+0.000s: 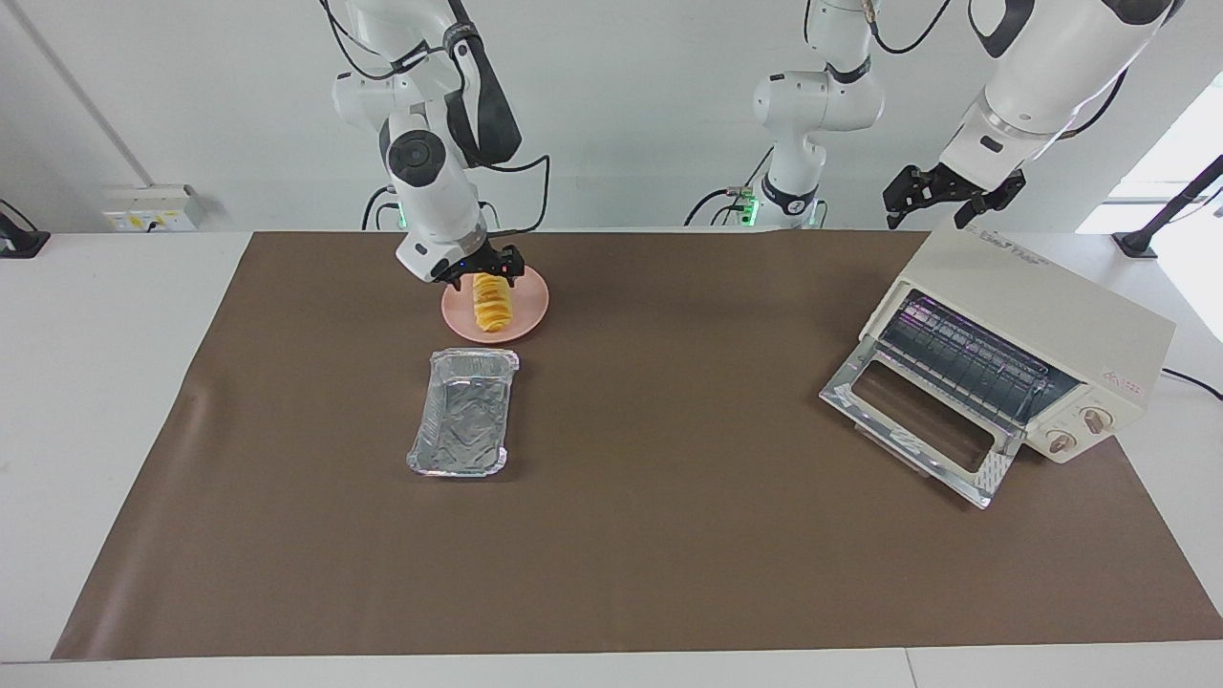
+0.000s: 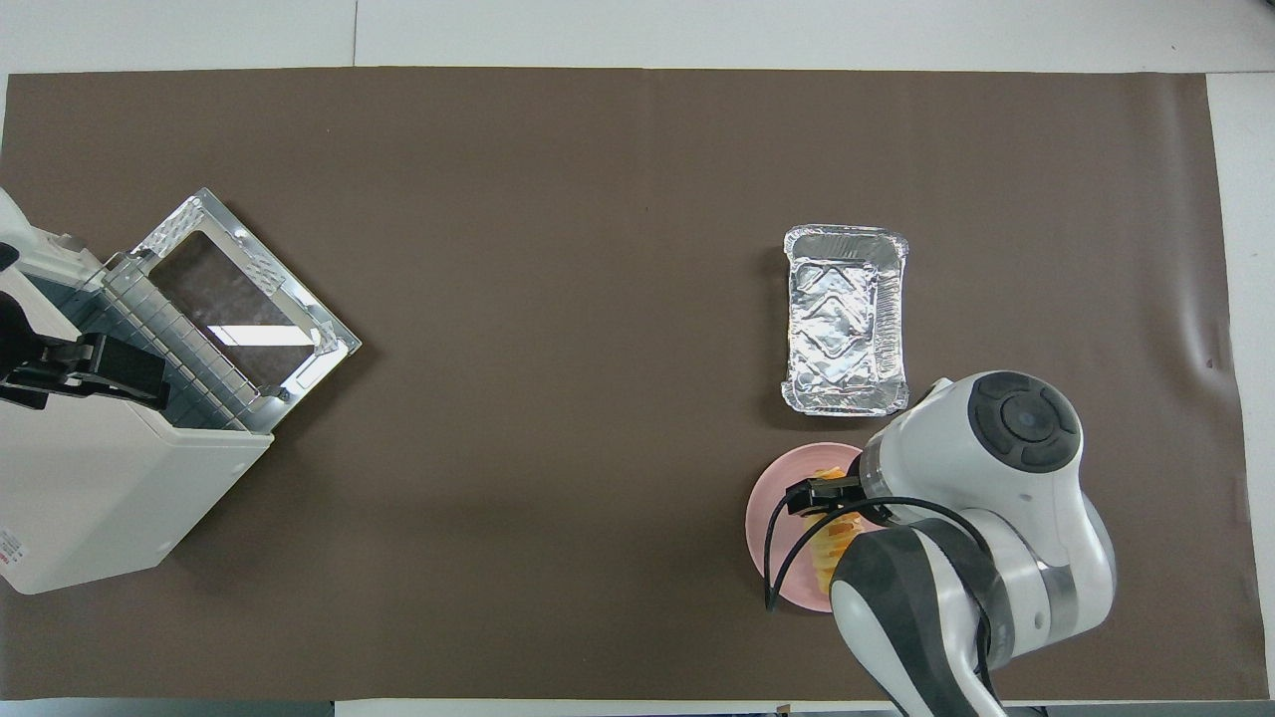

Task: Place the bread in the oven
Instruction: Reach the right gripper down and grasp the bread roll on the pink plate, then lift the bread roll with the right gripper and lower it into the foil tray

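Golden bread (image 1: 491,306) lies on the pink plate (image 1: 530,308), nearer the robots than the foil tray (image 1: 461,412); I see my right gripper (image 1: 487,277) spread over the loaf's tray-side end, not gripping it; my left gripper (image 1: 941,196) hangs spread above the oven (image 1: 1032,325), whose door lies dropped open, rack bare.

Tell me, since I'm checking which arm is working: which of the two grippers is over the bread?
The right gripper, over the bread on the pink plate. The left gripper waits above the oven, at the table's other end.
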`<state>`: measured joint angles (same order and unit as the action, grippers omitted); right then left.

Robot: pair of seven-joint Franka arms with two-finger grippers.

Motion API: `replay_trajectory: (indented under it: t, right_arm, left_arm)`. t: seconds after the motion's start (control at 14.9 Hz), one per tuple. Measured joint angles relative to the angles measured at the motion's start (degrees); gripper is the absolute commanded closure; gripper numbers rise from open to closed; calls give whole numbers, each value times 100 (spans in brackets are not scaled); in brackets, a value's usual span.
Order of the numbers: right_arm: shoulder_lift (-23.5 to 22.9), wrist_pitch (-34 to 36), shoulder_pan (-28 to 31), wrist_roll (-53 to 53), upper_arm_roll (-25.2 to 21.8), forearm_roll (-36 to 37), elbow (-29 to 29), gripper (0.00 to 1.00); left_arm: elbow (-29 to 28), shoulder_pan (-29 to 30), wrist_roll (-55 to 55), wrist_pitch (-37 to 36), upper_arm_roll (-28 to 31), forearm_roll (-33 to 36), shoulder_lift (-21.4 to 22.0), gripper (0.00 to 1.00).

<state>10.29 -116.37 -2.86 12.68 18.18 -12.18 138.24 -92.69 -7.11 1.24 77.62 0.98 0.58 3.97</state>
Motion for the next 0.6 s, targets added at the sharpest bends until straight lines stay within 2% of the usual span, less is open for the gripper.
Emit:
replay_trajectory:
  t: [0.13,0.27,0.4,0.54,0.6]
  right_arm:
    - [2,-432,-67,9,0,-1,323,2]
    - [2,-800,-69,10,-2,-17,605,11]
    - [2,-988,-80,10,-3,-110,779,26]
    - [3,-1054,-136,10,-3,-176,851,50]
    - [5,-1078,-154,10,-3,-198,865,59]
  left_arm:
    - [0,0,0,0,0,0,0,0]
    - [0,0,0,0,0,0,0,0]
    - [0,0,0,0,0,0,0,0]
    - [0,0,0,0,0,0,0,0]
    - [0,0,0,0,0,0,0,0]
